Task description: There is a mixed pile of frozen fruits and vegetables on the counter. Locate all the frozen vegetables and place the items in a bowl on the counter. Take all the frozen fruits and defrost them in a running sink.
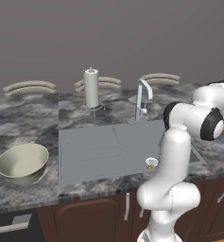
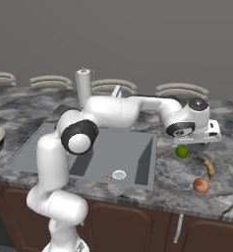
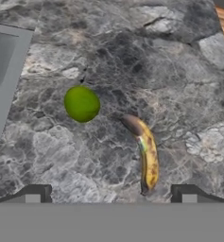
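Observation:
My gripper (image 2: 202,140) hangs open over the counter (image 2: 177,192) right of the sink (image 2: 132,152), with nothing between its fingertips (image 3: 38,194). Just below it lies the lime-green ball (image 2: 182,151), which in the hand view (image 3: 81,103) is left of centre, ahead of the fingertips. A yellow-brown banana (image 3: 145,153) lies beside the ball. The reddish-brown oval lump (image 2: 201,185) rests nearer the counter's front edge. A small orange-brown lump (image 1: 151,166) sits in the sink by the drain (image 2: 119,173). The cream-green bowl (image 1: 22,163) stands upright at the counter's left end.
A curved chrome tap (image 1: 142,97) rises behind the sink, and a paper towel holder (image 1: 90,88) stands to its left. Curved chair backs (image 1: 28,87) line the counter's far side. The ribbed drainboard (image 1: 87,146) lies between bowl and basin.

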